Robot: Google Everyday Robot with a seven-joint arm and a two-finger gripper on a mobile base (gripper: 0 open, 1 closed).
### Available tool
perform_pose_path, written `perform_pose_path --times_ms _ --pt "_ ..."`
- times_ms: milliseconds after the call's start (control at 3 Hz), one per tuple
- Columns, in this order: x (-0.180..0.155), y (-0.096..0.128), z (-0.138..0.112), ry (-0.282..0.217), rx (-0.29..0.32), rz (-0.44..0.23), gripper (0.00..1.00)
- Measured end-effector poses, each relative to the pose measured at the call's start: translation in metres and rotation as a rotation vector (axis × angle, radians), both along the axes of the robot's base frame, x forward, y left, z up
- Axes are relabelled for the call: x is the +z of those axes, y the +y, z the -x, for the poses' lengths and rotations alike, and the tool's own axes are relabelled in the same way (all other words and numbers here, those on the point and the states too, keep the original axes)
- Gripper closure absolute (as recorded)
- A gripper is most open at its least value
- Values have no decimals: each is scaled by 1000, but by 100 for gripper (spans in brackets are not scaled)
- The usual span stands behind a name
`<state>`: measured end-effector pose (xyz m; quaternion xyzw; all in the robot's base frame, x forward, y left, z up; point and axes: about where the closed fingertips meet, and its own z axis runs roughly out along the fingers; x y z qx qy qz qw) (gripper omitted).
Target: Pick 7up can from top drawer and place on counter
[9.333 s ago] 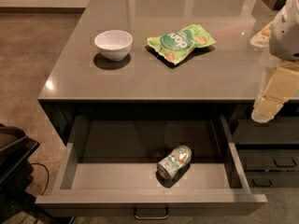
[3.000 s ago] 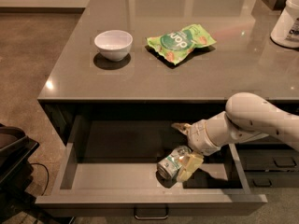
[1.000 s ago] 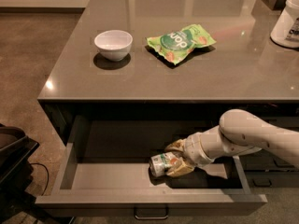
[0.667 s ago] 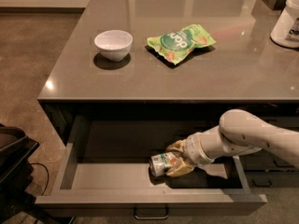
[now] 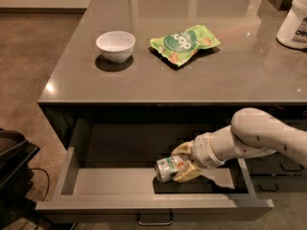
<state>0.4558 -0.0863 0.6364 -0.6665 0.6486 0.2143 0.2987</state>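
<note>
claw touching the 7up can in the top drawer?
Touching. Camera view: the claw sits inside the open top drawer, fingers closed against both sides of the 7up can, no gap visible.

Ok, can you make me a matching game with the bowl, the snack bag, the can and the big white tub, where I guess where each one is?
Things:
1. white bowl
2. green snack bag
3. 7up can
4. white tub

Places:
A. at the far right edge of the counter
B. on its side in the top drawer, with the gripper shut around it
C. on the counter, left of the bag
D. flat on the counter, between the bowl and the tub

Pairs: 1-C, 2-D, 3-B, 4-A
</note>
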Motion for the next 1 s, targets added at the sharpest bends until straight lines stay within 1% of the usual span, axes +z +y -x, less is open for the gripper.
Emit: perform_pose_path --times_ms 333,667,1000 --pt "57 -9 9 -40 -39 -31 100" --pt "129 -29 16 -85 -104 -34 100" --pt "203 -41 14 -156 -140 1 100"
